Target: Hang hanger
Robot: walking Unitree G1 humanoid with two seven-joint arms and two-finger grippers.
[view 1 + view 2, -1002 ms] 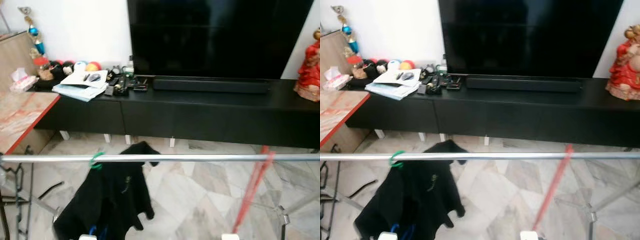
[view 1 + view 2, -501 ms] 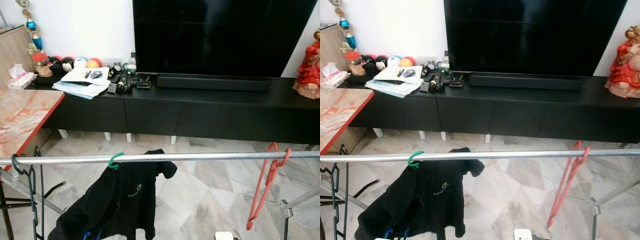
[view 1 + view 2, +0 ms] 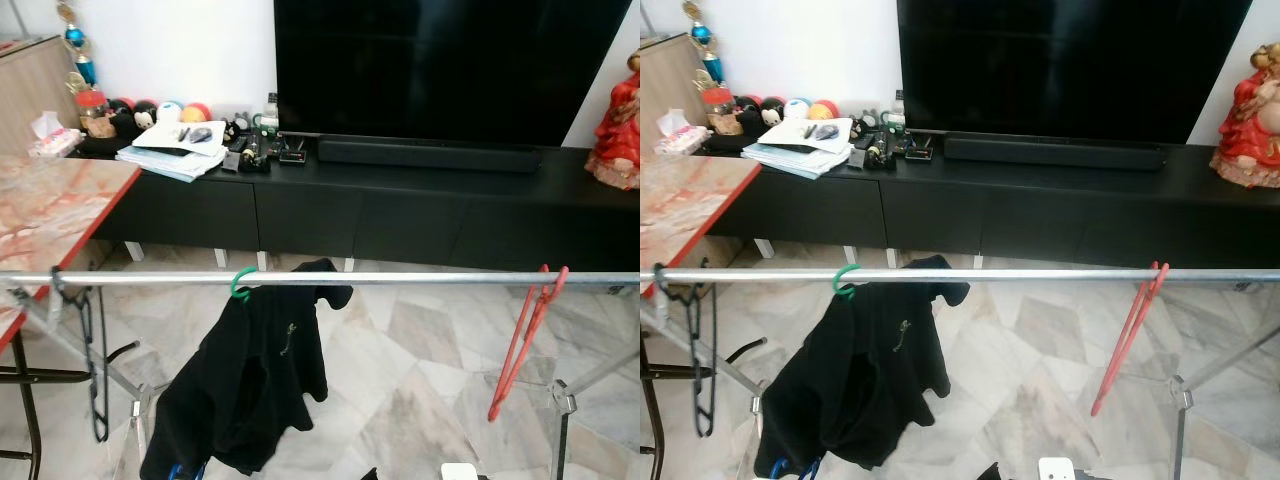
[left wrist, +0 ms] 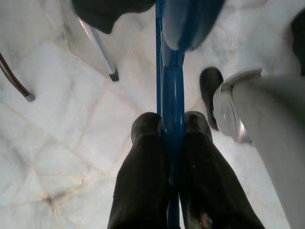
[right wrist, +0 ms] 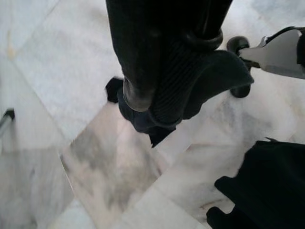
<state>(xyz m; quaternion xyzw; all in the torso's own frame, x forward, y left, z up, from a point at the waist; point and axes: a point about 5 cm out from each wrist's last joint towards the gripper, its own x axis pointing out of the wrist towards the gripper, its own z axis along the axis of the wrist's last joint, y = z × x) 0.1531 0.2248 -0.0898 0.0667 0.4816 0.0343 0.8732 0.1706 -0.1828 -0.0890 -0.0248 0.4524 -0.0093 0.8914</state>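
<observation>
1. L gripper [image 4: 172, 143]: I see both fingers pinched tight on the blue hanger [image 4: 172, 81], shaft running lengthwise between them, held low under the rail [image 3: 400, 279].
2. Rail lies above and ahead; L arm nearer.
3. R gripper [image 5: 157, 95]: fingers closed, holding black cloth. Hanger hook cut off.
</observation>
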